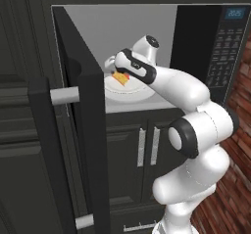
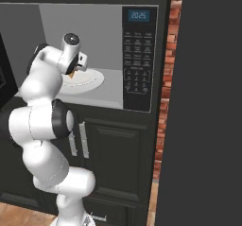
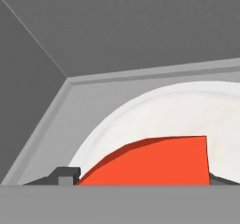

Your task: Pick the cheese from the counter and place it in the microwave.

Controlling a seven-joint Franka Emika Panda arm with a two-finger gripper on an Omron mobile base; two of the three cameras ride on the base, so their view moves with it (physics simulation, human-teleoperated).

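The microwave (image 1: pixel 196 37) stands open, and my arm reaches into its light grey cavity. My gripper (image 1: pixel 118 72) is shut on the cheese (image 1: pixel 121 77), a small yellow-orange wedge, just over the white round plate (image 1: pixel 139 93). The right base view shows the same, with my gripper (image 2: pixel 73 71), the cheese (image 2: pixel 72 75) and the plate (image 2: pixel 90 81). In the hand view the wedge's red face (image 3: pixel 154 162) sits between my dark fingertips (image 3: pixel 63 175), with the plate (image 3: pixel 187 110) behind it. I cannot tell whether the cheese touches the plate. The counter is out of view.
The microwave door (image 1: pixel 81 110) swings out to the left, its bar handle (image 1: pixel 63 96) close to the camera. The keypad (image 2: pixel 137 55) with blue display is at the right. Dark cabinets (image 1: pixel 132 150) sit below. A brick wall (image 2: pixel 165 78) and a dark panel (image 2: pixel 208 102) stand at the right.
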